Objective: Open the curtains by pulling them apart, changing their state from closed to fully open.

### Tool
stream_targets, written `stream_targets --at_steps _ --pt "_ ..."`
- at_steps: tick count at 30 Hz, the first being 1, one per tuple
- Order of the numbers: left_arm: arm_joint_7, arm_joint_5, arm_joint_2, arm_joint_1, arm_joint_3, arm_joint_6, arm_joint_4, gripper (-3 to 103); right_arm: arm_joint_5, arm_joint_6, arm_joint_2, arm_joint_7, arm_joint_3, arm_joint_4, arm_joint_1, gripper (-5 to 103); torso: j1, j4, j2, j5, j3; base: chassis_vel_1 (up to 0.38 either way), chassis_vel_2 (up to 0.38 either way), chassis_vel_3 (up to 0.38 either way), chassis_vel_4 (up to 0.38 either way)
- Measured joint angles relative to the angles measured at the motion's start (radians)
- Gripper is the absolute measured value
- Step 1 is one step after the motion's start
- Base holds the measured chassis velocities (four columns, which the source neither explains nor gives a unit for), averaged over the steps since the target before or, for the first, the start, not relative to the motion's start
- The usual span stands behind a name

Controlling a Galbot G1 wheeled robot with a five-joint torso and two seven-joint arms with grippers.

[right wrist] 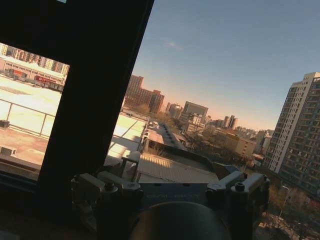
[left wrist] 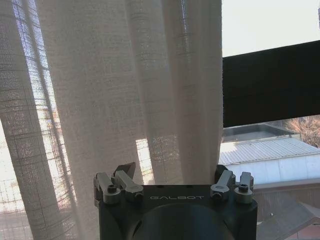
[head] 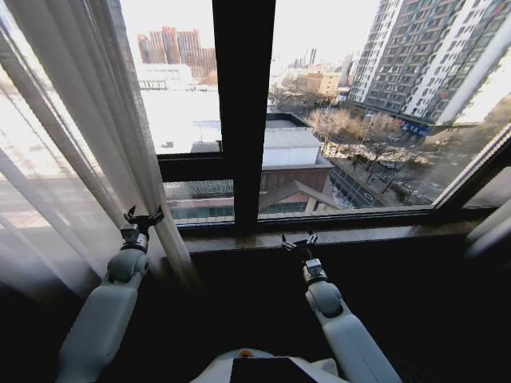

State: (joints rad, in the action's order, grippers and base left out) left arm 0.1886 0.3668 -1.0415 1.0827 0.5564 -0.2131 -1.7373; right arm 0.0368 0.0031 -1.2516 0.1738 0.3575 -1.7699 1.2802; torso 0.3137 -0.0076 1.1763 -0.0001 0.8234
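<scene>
Your left claw (head: 143, 216) sits at the inner edge of the left curtain (head: 88, 144), fingers spread wide and released, with the gathered fabric lying just in front of it. From the left wrist view the curtain (left wrist: 125, 90) hangs in thick pleats straight ahead of the open claw (left wrist: 175, 186), its hem edge falling between the two finger mounts; you cannot tell whether any fabric touches the fingers. That curtain is bunched on the left side of the window, leaving the dark frame bar (head: 243, 104) and the glass to its right uncovered. A second curtain (head: 489, 227) shows at the far right edge. Your right claw (head: 299, 242) hovers near the sill (head: 359, 234), below the frame bar, also spread open and holding nothing, well apart from either curtain.
</scene>
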Motion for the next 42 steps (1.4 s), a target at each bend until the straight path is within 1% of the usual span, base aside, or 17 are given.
stream_targets --at_steps 3,5,9,10,12,13,15,17,18,19,21,22,24,32,36,42 --pt "-0.02 0.004 0.01 0.011 0.011 0.002 -0.009 66 -0.002 0.001 0.001 0.002 0.005 -0.001 0.001 100 0.0 0.0001 0.0 0.0 0.0 0.0 0.0 0.0 0.0" --pt "-0.025 0.006 0.013 0.014 0.016 0.002 -0.012 66 -0.003 0.001 0.0 0.002 0.007 -0.001 0.001 100 0.0 0.0001 0.0 0.0 0.0 0.0 0.0 0.0 0.0" --pt "-0.037 0.013 0.024 0.03 0.033 0.004 -0.024 44 -0.004 0.002 -0.002 0.004 0.009 -0.005 0.002 100 0.0 0.0001 0.0 0.0 0.0 0.0 0.0 0.0 0.0" --pt "-0.037 0.013 0.024 0.03 0.033 0.004 -0.024 44 -0.004 0.002 -0.002 0.004 0.009 -0.005 0.002 100 0.0 0.0001 0.0 0.0 0.0 0.0 0.0 0.0 0.0" --pt "-0.045 0.014 0.032 0.037 0.045 0.011 -0.035 33 -0.004 0.001 -0.002 0.004 0.007 -0.008 0.0 100 0.0 0.0001 0.0 0.0 0.0 0.0 0.0 0.0 0.0" --pt "-0.045 0.014 0.032 0.037 0.045 0.011 -0.035 33 -0.004 0.001 -0.002 0.004 0.007 -0.008 0.0 100 0.0 0.0001 0.0 0.0 0.0 0.0 0.0 0.0 0.0" --pt "-0.05 0.023 0.04 0.04 0.054 0.012 -0.048 23 -0.004 0.0 -0.005 0.004 0.006 -0.008 -0.003 100 0.0 0.0001 0.0 0.0001 0.0 0.0 0.0 0.0 0.0" --pt "-0.053 0.029 0.044 0.042 0.057 0.012 -0.052 23 -0.004 0.0 -0.007 0.004 0.005 -0.009 -0.004 100 0.0 0.0001 0.0 0.0001 0.0 0.0 0.0 0.0 0.0" --pt "-0.055 0.033 0.046 0.042 0.058 0.012 -0.054 17 -0.004 -0.001 -0.007 0.004 0.005 -0.01 -0.004 100 0.0 0.0002 0.0 0.0001 0.0 0.0 0.0 0.0 0.0" --pt "-0.057 0.036 0.046 0.043 0.06 0.012 -0.055 7 -0.004 -0.001 -0.007 0.004 0.005 -0.012 -0.004 100 0.0 0.0001 0.0 0.0001 0.0 0.0 0.0 0.0 0.0" --pt "-0.059 0.037 0.046 0.043 0.06 0.012 -0.055 7 -0.004 -0.001 -0.006 0.004 0.005 -0.013 -0.004 100 0.0 0.0001 0.0 0.0001 0.0 0.0 0.0 0.0 0.0" --pt "-0.06 0.037 0.046 0.044 0.06 0.012 -0.055 3 -0.004 -0.001 -0.005 0.004 0.006 -0.013 -0.004 100 0.0 0.0001 0.0 0.0001 0.0 0.0 0.0 0.0 0.0" --pt "-0.062 0.037 0.044 0.045 0.06 0.012 -0.056 0 -0.005 -0.002 -0.001 0.004 0.009 -0.013 -0.004 100 0.0 0.0001 0.0 0.0 0.0 0.0 0.0 0.0 0.0" --pt "-0.069 0.038 0.043 0.051 0.065 0.011 -0.071 0 -0.018 -0.004 0.0 0.005 0.014 -0.03 0.001 100 0.0 0.0 0.0 0.0001 0.0 0.0 0.0 0.0 0.0" --pt "-0.07 0.046 0.043 0.06 0.076 0.007 -0.104 0 -0.065 -0.049 0.001 0.005 0.01 -0.069 0.0 100 0.0 0.0001 0.0 0.0 0.0 0.0 0.0 0.0 0.0" --pt "-0.073 0.057 0.045 0.071 0.087 -0.01 -0.153 0 -0.097 -0.077 0.002 0.002 0.007 -0.088 -0.006 100 0.0 0.0001 0.0 0.0001 0.0 0.0 0.0 0.0 0.0"
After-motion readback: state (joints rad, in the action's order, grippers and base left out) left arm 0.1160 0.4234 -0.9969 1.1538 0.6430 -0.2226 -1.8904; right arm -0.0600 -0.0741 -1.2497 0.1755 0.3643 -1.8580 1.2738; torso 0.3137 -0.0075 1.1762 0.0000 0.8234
